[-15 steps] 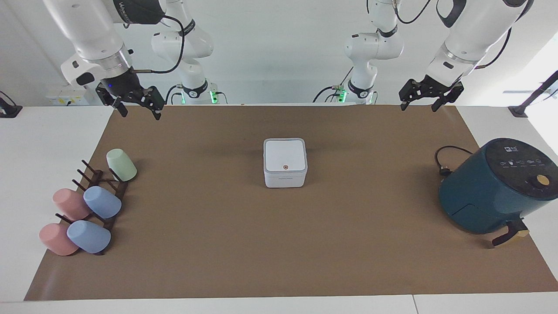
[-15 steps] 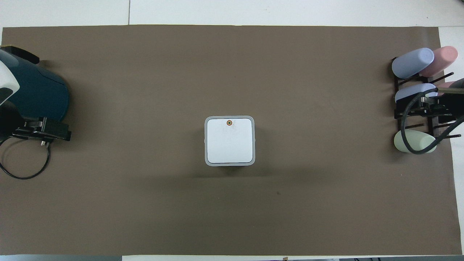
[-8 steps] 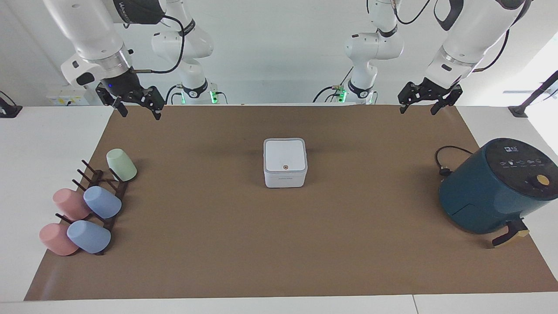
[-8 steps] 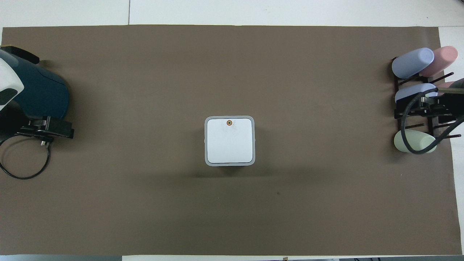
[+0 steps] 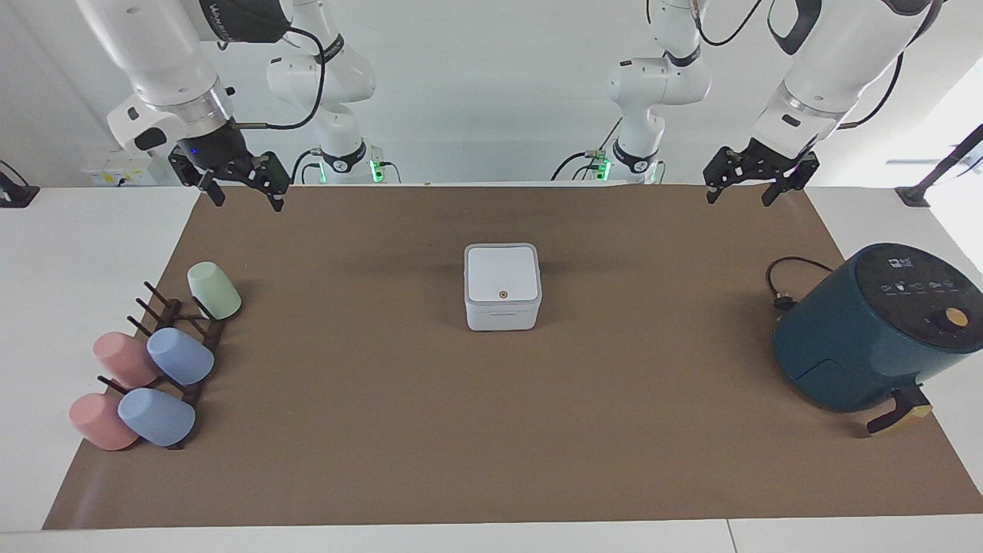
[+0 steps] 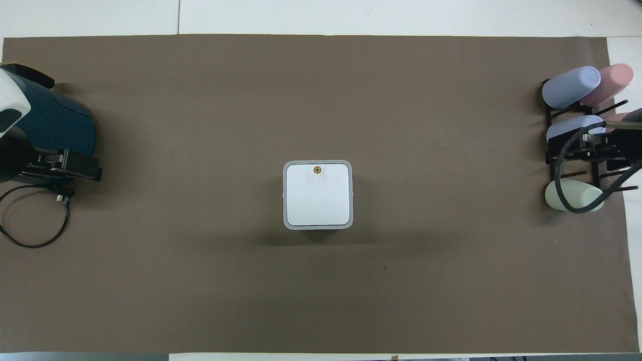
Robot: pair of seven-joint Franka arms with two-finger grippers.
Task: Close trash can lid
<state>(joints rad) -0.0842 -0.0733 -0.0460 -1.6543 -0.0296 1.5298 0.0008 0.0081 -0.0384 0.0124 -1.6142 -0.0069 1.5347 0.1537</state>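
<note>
Left gripper (image 5: 739, 190) up with fingers apart over the mat (image 5: 384, 461) corner at the robots' edge, right gripper (image 5: 242, 192) likewise apart over the other corner there; both well clear of the bin (image 5: 501, 315). Bin sits mid-mat: white plastic cube, rounded corners. Lid (image 5: 501, 283) flat and shut, smooth square, orange-ringed dot at its edge farthest from the robots.

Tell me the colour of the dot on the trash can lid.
Orange-ringed with a dark centre, on the white lid of the trash can; clearest in the overhead view.
</note>
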